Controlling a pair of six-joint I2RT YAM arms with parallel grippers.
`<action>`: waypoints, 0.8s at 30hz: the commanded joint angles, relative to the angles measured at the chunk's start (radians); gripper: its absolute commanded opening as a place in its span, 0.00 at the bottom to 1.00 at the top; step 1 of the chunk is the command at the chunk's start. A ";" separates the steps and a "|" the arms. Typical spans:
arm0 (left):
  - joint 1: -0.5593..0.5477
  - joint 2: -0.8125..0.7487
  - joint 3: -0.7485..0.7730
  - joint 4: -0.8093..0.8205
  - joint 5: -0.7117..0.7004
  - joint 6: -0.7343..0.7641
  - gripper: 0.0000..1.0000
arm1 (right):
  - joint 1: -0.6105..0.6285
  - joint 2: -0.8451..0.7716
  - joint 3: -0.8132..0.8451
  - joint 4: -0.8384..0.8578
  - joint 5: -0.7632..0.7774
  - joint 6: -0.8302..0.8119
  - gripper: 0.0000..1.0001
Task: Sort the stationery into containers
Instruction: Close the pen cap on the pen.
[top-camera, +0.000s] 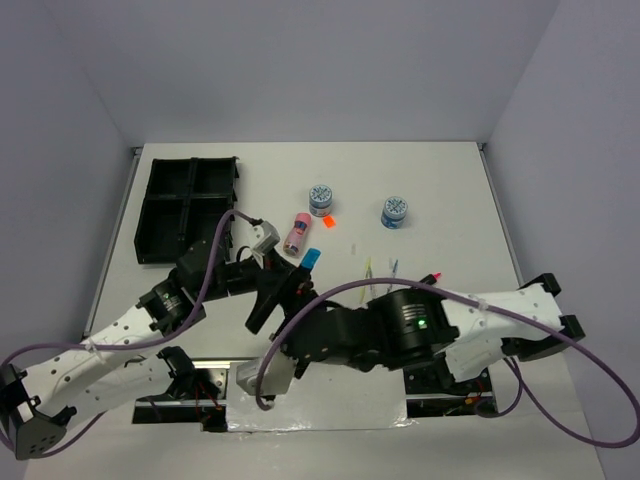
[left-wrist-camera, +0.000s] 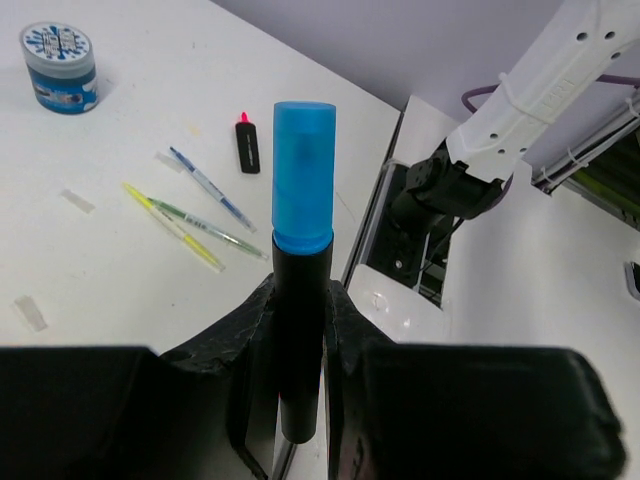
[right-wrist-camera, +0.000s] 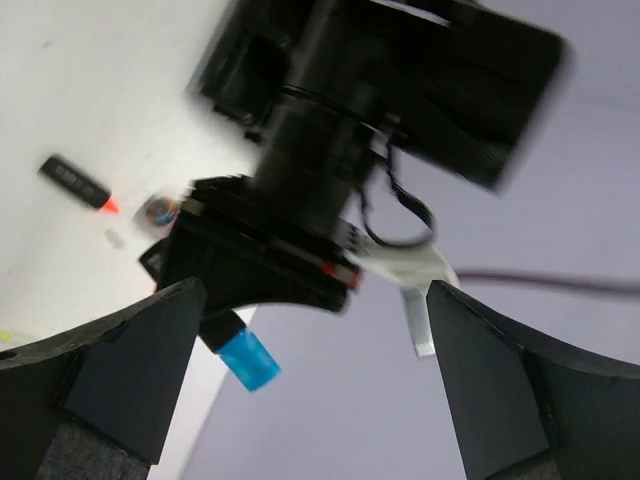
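Our left gripper (left-wrist-camera: 300, 325) is closed tight on the blue-capped marker (left-wrist-camera: 303, 170), held aloft just right of the tray (top-camera: 141, 225). Our right gripper (right-wrist-camera: 315, 300) gapes wide, holding nothing. The tub (left-wrist-camera: 58, 65) lid's print we cannot read.

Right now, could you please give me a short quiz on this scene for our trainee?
1. True or false: the left claw is shut on the blue-capped marker.
2. The right claw is: A) open and empty, B) gripping a pen, C) gripping a tub.
3. How many tubs stand on the table?
Key: 1 true; 2 A; 3 two.
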 joint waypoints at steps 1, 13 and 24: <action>0.000 -0.028 -0.004 0.127 -0.018 -0.018 0.00 | -0.023 -0.194 -0.071 0.333 0.002 0.040 1.00; -0.001 -0.170 -0.070 0.453 0.115 -0.105 0.00 | -0.440 -0.430 -0.015 0.501 -0.342 1.250 1.00; -0.001 -0.143 -0.010 0.651 0.124 -0.223 0.00 | -0.531 -0.390 -0.255 0.737 -0.873 1.407 0.70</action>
